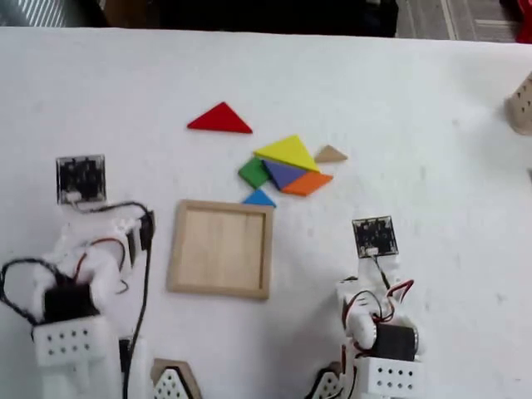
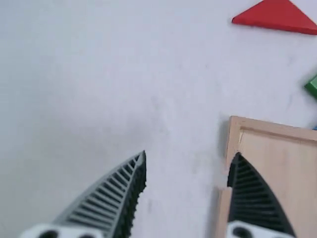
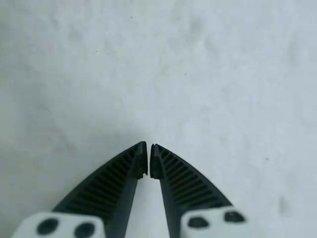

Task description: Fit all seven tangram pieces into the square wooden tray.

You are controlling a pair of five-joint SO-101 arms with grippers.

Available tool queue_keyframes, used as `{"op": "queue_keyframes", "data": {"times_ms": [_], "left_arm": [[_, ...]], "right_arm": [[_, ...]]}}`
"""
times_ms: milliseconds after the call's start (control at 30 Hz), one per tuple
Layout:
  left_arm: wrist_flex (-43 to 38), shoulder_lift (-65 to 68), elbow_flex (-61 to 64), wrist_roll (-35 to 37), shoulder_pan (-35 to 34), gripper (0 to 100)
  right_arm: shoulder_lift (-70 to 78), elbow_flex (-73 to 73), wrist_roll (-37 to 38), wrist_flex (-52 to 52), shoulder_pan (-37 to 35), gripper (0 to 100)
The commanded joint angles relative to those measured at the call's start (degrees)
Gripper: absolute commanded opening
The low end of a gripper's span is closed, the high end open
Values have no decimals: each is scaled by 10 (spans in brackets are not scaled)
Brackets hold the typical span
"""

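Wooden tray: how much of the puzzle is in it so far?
Nothing is done yet: the wooden tray lies empty. Nothing is in hand either: the left hand is open at the tray's edge, and the right hand is shut over bare table. Left to place: the red triangle and the cluster of six beyond the tray.

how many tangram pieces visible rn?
7, all outside the wooden tray. Red triangle lies alone, farthest off. Yellow, tan, green, purple and orange pieces cluster beyond the tray's far right corner. Blue piece sits at its far edge. None seem hidden.
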Motion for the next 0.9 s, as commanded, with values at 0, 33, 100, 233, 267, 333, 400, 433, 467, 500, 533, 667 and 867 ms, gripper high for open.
{"op": "queue_keyframes", "data": {"times_ms": [0, 33, 100, 233, 267, 333, 400, 433, 467, 500, 533, 667, 867], "left_arm": [[-61, 161, -54, 75, 39, 275], [-71, 187, -54, 85, 48, 275], [-82, 230, -54, 96, 58, 275], [-81, 272, -54, 98, 64, 275], [-82, 279, -54, 97, 64, 275], [-98, 290, -51, 97, 64, 275], [-139, 299, -31, 97, 64, 275], [-169, 305, -16, 97, 64, 275], [-201, 308, 2, 97, 63, 275], [-232, 309, 18, 97, 62, 275], [-259, 309, 32, 97, 61, 275], [-303, 309, 47, 97, 60, 275], [-297, 311, 45, 97, 60, 277]], "right_arm": [[0, -18, -1, -9, 3, 24], [0, -18, -1, -9, 0, 24], [0, -13, -4, -13, -1, 24], [0, -11, -5, -24, -27, 24], [0, -15, -5, -24, -31, 24], [0, -27, -5, -24, -29, 24], [0, -28, -5, -24, -21, 24], [0, -28, -5, -24, -20, 24], [0, -30, -4, -24, -19, 24], [0, -30, -3, -24, -19, 24], [0, -31, -4, -24, -18, 24], [1, -55, -4, -17, -18, 24], [5, -110, -4, -19, -20, 23]]}}
